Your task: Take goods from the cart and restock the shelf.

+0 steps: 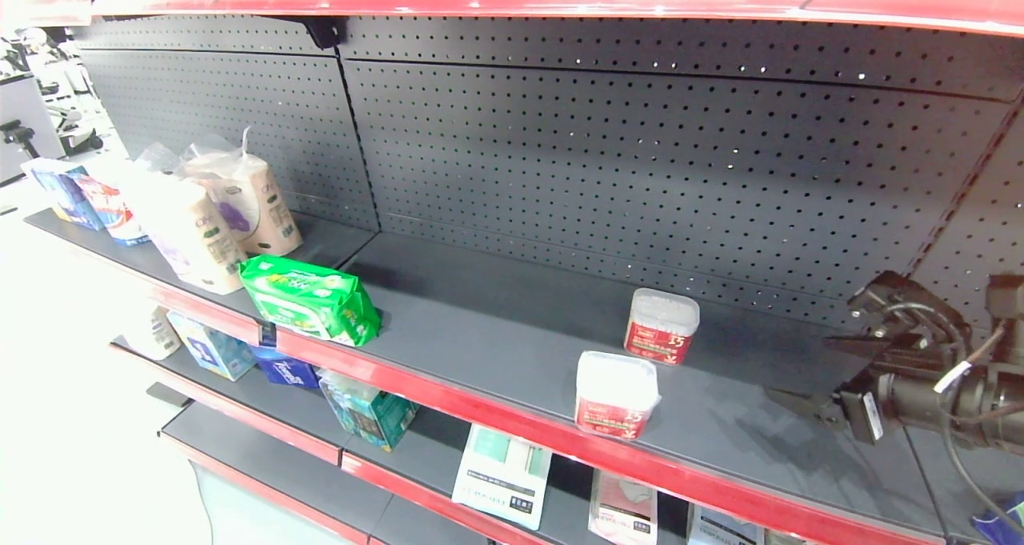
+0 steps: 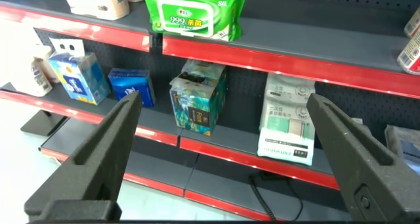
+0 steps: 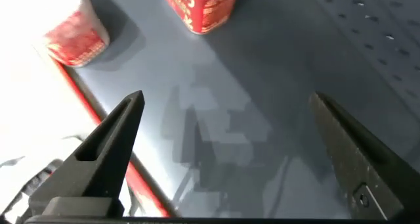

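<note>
Two tubs (image 1: 661,325) on the shelf (image 1: 496,329); right hand (image 1: 826,374) and left hand (image 2: 223,102) both open, empty. Fresh stock should land upright beside them.

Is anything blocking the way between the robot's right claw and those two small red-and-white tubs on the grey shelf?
Nothing visible. Only bare grey metal shelf lies between the open right gripper and the two red-labelled white plastic tubs.

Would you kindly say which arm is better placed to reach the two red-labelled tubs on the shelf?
Right, probably: the right gripper hangs open over that shelf beside the tubs; the left gripper faces lower shelves.
</note>
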Controlling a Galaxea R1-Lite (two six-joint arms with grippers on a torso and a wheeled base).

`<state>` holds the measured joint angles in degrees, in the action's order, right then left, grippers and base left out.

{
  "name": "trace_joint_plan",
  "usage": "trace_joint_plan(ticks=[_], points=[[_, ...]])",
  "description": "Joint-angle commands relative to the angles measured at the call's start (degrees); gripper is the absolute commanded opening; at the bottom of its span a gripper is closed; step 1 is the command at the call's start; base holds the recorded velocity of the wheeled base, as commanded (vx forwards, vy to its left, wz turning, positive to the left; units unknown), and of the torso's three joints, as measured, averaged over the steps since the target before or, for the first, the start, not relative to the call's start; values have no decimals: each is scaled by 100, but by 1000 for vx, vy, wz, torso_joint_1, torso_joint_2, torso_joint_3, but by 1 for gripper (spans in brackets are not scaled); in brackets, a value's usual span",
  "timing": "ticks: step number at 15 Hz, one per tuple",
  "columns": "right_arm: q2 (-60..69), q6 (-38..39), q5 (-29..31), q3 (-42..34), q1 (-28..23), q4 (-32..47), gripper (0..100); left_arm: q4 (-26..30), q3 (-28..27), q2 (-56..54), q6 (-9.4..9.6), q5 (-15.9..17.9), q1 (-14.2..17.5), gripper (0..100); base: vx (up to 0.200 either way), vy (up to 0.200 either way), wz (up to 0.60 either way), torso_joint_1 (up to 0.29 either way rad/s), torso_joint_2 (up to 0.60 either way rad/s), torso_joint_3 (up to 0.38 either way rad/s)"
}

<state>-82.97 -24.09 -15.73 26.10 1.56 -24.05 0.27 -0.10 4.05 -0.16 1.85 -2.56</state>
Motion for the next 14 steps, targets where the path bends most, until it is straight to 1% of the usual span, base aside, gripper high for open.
trace_joint_plan(ticks=[1,3,4,5,6,7,8,9,10,11,14], points=[[1310,273,114,-536,-33,6,100,0,1,8,-2,-1,1,100,0,0,0,0,0,0],[2206,669,166,-773,-200,15,100,0,1,8,-2,-1,1,100,0,0,0,0,0,0],[2927,1082,281,-1019,-490,32,100,0,1,17,7,8,1,100,0,0,0,0,0,0],[3630,1310,509,-1327,-806,85,100,0,-8,26,7,8,1,100,0,0,0,0,0,0],[3858,1301,588,-1423,-947,129,100,0,-8,35,16,17,-8,100,0,0,0,0,0,0],[4377,1284,659,-1529,-1228,524,100,0,-8,79,16,17,-69,100,0,0,0,0,0,0],[4658,1249,711,-1520,-1369,929,100,0,-8,123,16,17,-131,100,0,0,0,0,0,0],[5159,1231,755,-1450,-1501,1711,100,0,-8,140,16,17,-166,100,0,0,0,0,0,0],[5388,1231,764,-1432,-1492,2018,100,0,-8,140,16,17,-157,100,0,0,0,0,0,0],[5493,1231,755,-1423,-1492,2150,100,0,-8,140,16,17,-157,100,0,0,0,0,0,0],[5564,1231,764,-1432,-1483,2238,100,0,-8,131,16,17,-157,100,0,0,0,0,0,0]])
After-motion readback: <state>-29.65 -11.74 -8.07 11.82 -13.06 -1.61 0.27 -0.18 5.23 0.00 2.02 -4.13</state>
